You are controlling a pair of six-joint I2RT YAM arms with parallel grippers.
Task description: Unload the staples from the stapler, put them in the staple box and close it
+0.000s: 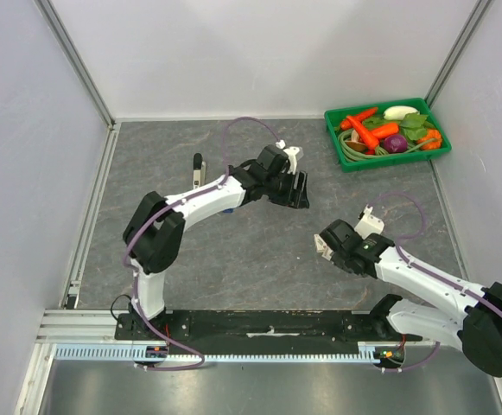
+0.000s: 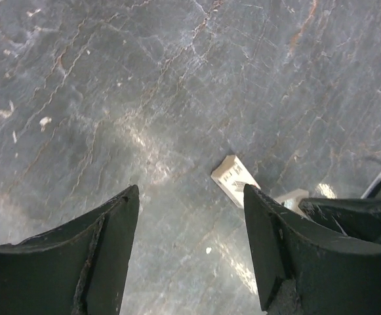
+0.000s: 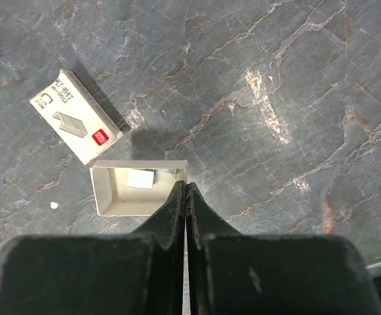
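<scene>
The black stapler (image 1: 197, 168) lies on the grey table at the back left, apart from both grippers. My left gripper (image 1: 299, 195) hangs open and empty over bare table (image 2: 190, 193). My right gripper (image 3: 186, 185) is shut, its tips on the right wall of an open white staple-box tray (image 3: 111, 197). The tray holds a small strip of staples (image 3: 141, 178). I see the tray's thin right wall gripped between the right fingers. The box's printed sleeve (image 3: 75, 125) lies beside the tray. The sleeve also shows in the left wrist view (image 2: 233, 178). In the top view my right gripper (image 1: 328, 243) is over the box (image 1: 318, 246).
A green tray (image 1: 344, 162) of toy vegetables stands at the back right corner. White walls and metal rails enclose the table. Small white specks (image 2: 44, 121) lie on the surface.
</scene>
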